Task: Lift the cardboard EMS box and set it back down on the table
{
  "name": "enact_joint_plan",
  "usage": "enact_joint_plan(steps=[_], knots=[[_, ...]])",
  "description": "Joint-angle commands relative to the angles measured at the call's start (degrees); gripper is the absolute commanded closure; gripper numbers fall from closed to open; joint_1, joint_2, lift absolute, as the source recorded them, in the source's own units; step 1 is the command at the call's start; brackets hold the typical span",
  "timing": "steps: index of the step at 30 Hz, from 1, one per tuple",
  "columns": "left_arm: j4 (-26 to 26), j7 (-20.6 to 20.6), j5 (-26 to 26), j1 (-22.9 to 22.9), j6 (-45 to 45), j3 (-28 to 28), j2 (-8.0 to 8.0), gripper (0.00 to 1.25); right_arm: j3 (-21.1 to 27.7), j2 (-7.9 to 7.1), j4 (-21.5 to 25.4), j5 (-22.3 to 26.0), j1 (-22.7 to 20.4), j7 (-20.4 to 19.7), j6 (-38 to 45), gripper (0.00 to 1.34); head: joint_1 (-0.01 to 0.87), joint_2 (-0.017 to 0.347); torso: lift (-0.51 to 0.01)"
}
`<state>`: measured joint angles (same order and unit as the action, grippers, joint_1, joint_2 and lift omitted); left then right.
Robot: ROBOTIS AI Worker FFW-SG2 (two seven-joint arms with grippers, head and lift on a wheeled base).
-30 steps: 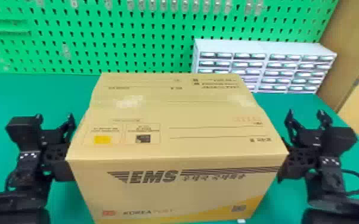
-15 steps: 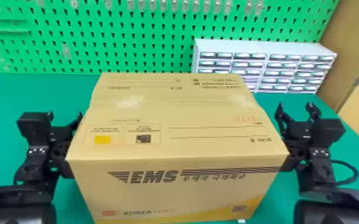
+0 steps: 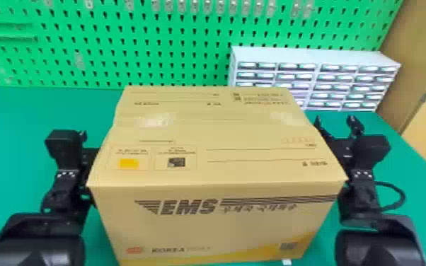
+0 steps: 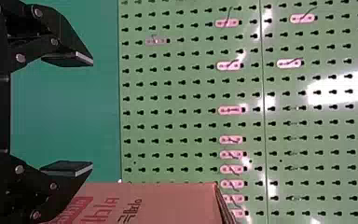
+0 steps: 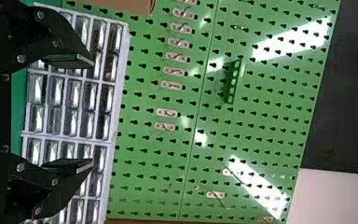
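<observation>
The cardboard EMS box stands closed between the two arms, its printed front facing me. Against its left side is my left gripper, partly hidden by the box. In the left wrist view the left gripper is open with nothing between its pads, and the box lies beside one finger. At the box's right side stands my right gripper, fingers spread and pointing toward the back. The right wrist view shows the right gripper open and holding nothing.
The green table extends out to both sides of the box. A white cabinet of small drawers stands at the back right, before a green pegboard with clips. A brown wall is beyond the table's right edge.
Both arms have moved inward toward the box's sides, the left one to the right and the right one to the left. The box has shifted slightly to the right.
</observation>
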<state>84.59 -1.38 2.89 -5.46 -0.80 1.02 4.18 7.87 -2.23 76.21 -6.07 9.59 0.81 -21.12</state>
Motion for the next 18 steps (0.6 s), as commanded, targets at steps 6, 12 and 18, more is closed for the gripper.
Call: enact_joint_plan(steps=[6,12,18], knots=[[-0.8,0.0,0.9,-0.5,-0.3,1.7,-0.05,0.46,-1.8,0.04,-0.6,0.0,0.5,-0.2,-0.2,0.51,0.678,-0.014,-0.101],[-0.8,0.0,0.9,-0.5,-0.3,1.9,-0.05,0.46,-1.7,-0.05,-0.6,0.0,0.4,-0.2,-0.2,0.51,0.678,-0.014,-0.101],[-0.8,0.0,0.9,-0.6,-0.3,1.9,-0.05,0.46,-2.0,-0.05,-0.6,0.0,0.3,-0.2,-0.1,0.51,0.678,-0.014,-0.101]])
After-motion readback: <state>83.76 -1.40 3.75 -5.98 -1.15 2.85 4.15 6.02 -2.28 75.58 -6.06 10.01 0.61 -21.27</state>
